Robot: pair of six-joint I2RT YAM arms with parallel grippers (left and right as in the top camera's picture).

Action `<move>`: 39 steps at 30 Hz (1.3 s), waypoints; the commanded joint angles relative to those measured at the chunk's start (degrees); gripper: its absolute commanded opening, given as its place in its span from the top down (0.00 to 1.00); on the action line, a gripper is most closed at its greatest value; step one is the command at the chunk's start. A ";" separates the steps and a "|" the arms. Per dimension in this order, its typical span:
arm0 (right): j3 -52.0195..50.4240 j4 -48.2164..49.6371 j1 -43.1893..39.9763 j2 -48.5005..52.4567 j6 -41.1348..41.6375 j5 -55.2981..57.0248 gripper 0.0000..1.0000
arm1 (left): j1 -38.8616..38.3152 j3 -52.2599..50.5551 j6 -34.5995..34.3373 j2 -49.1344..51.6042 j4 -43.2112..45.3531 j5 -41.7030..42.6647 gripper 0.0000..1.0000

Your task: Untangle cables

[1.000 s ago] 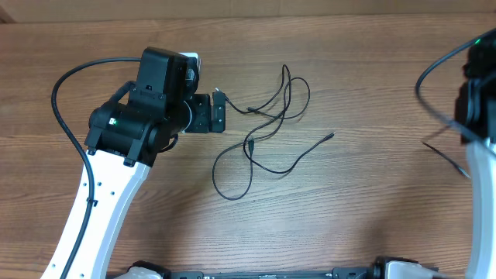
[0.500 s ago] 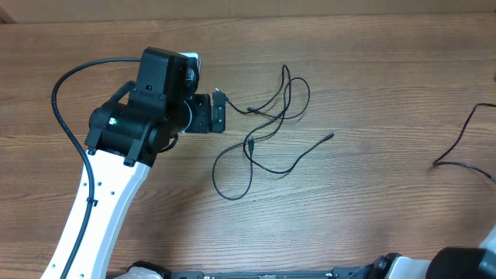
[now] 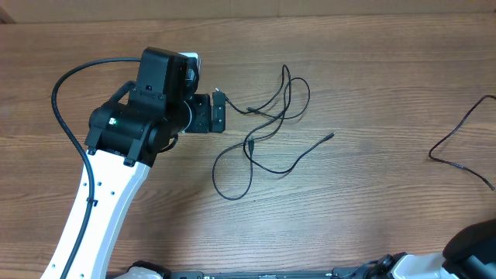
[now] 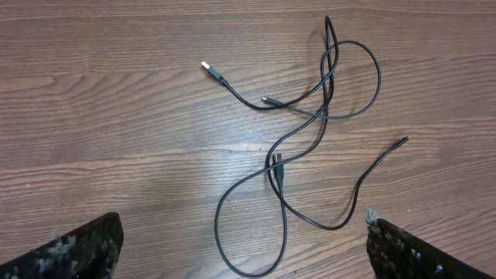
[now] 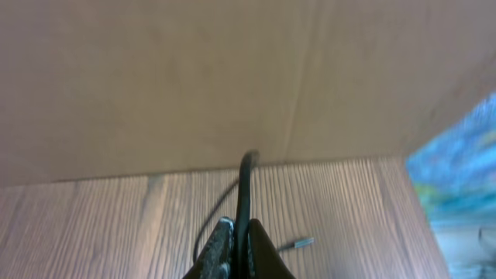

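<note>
Entry: cables (image 4: 324, 113), thin and black, are laid on a wood-grain table (image 4: 101, 116) and crossed over one another in loose loops from the upper right down to the lower centre. Four ends are recorded: a silver-tipped plug (image 4: 208, 67) at the upper left of the tangle, a small plug (image 4: 266, 100) just beside it, a dark connector (image 4: 277, 160) in the middle, and a thin tip (image 4: 403, 140) stretched out to the right. The left gripper (image 4: 240, 248) is held spread wide, its fingers (image 4: 77, 248) seen at the two lower corners, and no cable is touched by them.
</note>
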 commanded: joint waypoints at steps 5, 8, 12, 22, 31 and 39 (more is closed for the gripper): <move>0.07 -4.35 -5.03 0.87 7.02 -9.55 0.83 | 0.22 0.31 -0.15 -0.57 0.04 0.50 0.00; 0.04 -5.38 -5.29 0.87 7.96 -10.05 0.36 | 0.22 0.28 -0.15 -0.57 0.04 0.48 0.00; 0.02 -5.64 -5.29 0.87 7.93 -10.25 0.00 | 0.22 0.28 -0.15 -0.57 0.04 0.48 0.00; 0.02 -6.60 -5.14 0.87 1.40 -25.90 0.00 | 0.22 0.28 -0.15 -0.57 0.04 0.48 0.00; 0.02 -6.43 -4.76 1.01 -10.97 -46.12 0.00 | 0.22 0.28 -0.15 -0.57 0.04 0.48 0.00; 0.00 -8.46 1.27 5.05 -23.26 -55.28 0.00 | 0.22 0.31 -0.15 -0.57 0.04 0.48 0.00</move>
